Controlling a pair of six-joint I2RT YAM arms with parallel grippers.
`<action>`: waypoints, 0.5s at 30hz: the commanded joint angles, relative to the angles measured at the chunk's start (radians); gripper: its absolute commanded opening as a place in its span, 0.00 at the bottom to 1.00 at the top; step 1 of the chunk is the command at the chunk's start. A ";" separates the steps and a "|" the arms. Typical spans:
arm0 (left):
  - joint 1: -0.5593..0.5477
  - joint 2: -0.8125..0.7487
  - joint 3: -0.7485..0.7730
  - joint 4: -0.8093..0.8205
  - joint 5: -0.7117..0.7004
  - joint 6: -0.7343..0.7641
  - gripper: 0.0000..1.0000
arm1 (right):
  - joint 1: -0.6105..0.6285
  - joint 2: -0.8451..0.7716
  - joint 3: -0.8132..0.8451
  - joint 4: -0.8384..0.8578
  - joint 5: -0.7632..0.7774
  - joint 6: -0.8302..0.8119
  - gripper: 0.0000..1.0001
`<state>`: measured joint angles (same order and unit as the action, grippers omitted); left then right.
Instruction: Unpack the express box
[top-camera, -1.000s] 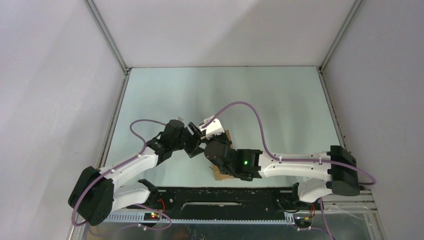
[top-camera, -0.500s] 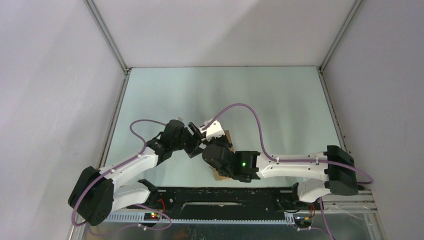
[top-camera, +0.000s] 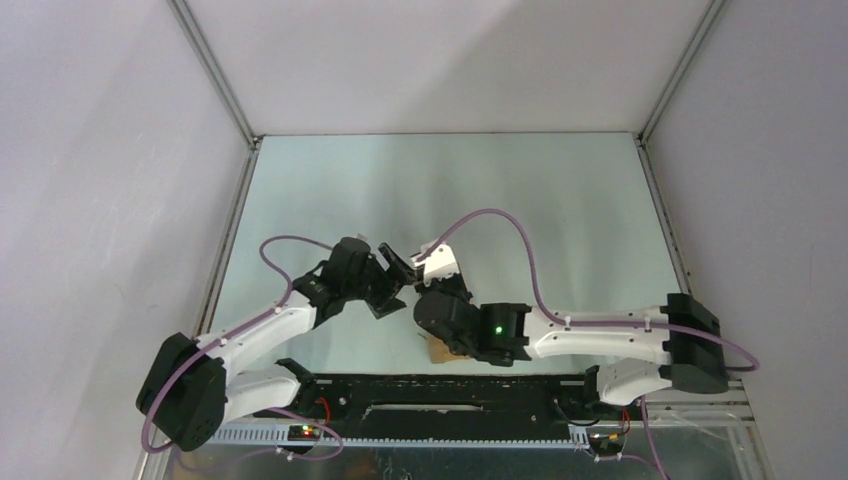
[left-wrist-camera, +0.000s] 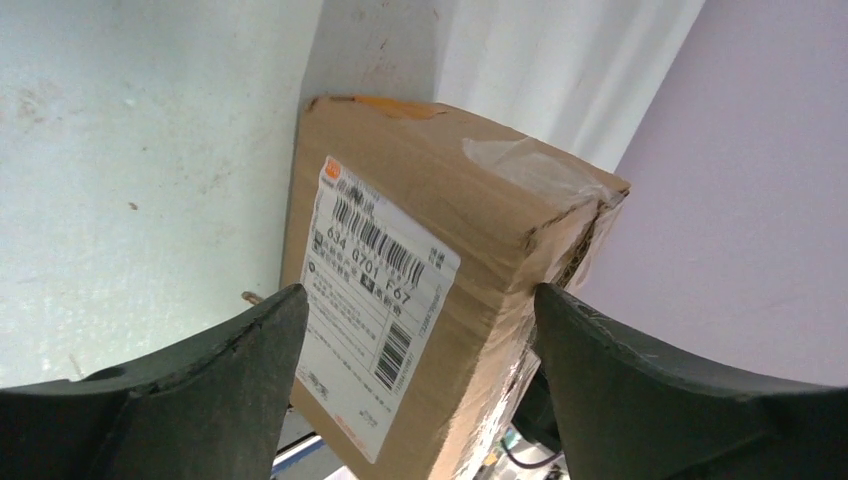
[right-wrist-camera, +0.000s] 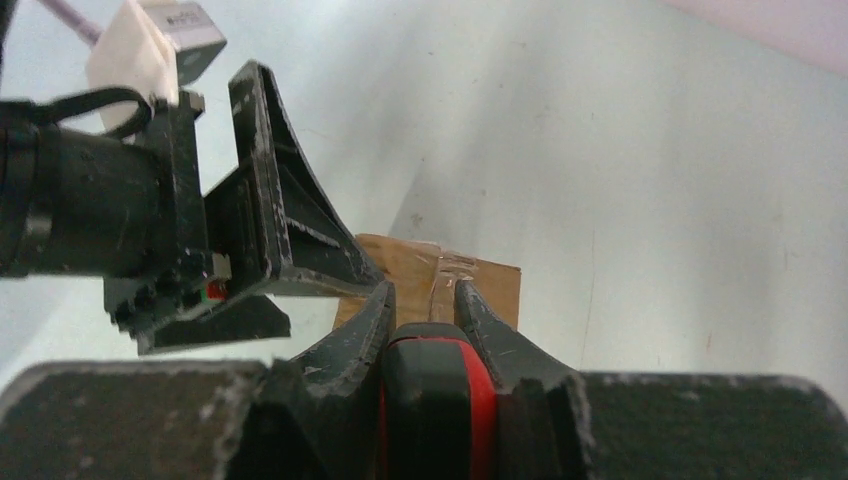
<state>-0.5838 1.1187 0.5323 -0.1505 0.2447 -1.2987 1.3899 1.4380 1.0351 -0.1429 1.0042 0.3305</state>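
The left gripper (left-wrist-camera: 415, 298) stands wide open, its dark curved fingers (left-wrist-camera: 230, 350) either side of the express box (left-wrist-camera: 470, 200). Whether they touch the cardboard I cannot tell. The right gripper (right-wrist-camera: 425, 290) is clamped on the red-handled knife (right-wrist-camera: 435, 400), a glossy black grip edged in red with its blade hidden, just in front of the box's taped seam. The box sits on the pale, scuffed table (left-wrist-camera: 150, 150) near the front edge, between both grippers. It is matte brown corrugated board, rectangular, with a white barcode label (left-wrist-camera: 375, 300) and clear tape (left-wrist-camera: 520, 160) wrinkled over one corner.
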 joint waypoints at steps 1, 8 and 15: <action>-0.006 -0.023 0.110 -0.127 -0.054 0.083 0.90 | -0.002 -0.083 -0.087 0.015 -0.112 0.056 0.00; -0.007 -0.009 0.261 -0.316 -0.029 0.241 0.94 | -0.044 -0.145 -0.195 0.269 -0.258 -0.084 0.00; -0.005 0.030 0.323 -0.486 -0.048 0.315 0.88 | -0.141 -0.187 -0.264 0.438 -0.454 -0.197 0.00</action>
<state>-0.5854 1.1248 0.8051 -0.4980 0.2131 -1.0637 1.2911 1.2701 0.8021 0.1650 0.7174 0.2031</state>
